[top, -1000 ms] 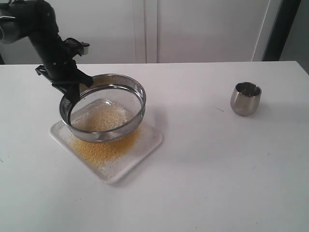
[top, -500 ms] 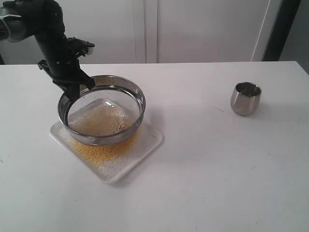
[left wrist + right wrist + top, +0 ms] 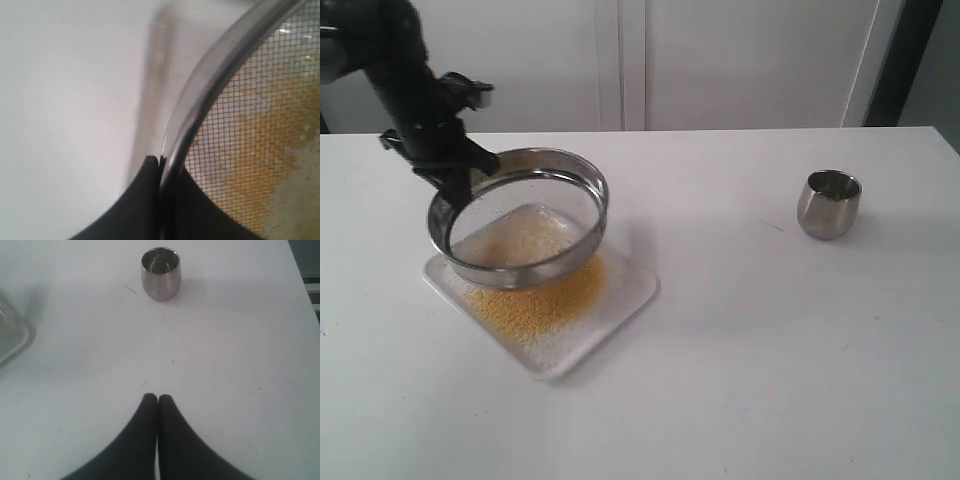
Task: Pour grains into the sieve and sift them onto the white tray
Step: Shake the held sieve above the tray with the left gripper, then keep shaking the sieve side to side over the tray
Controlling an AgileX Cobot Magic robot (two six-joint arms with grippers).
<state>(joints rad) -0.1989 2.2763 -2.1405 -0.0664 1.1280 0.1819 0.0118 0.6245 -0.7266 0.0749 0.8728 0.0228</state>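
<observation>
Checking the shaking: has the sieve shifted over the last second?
Yes. The sieve has shifted left over the white tray, which stayed put, uncovering more grains.

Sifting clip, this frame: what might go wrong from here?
1. The left claw pinches the sieve at just one spot on its thin rim, and the sieve hangs tilted, so it may slip or twist in the grip.
2. The sieve sits toward the white tray's left corner, so grains falling through that side may land on the table.
3. The heap already sifted lies near the tray's low front-left rim and might spill over.
</observation>
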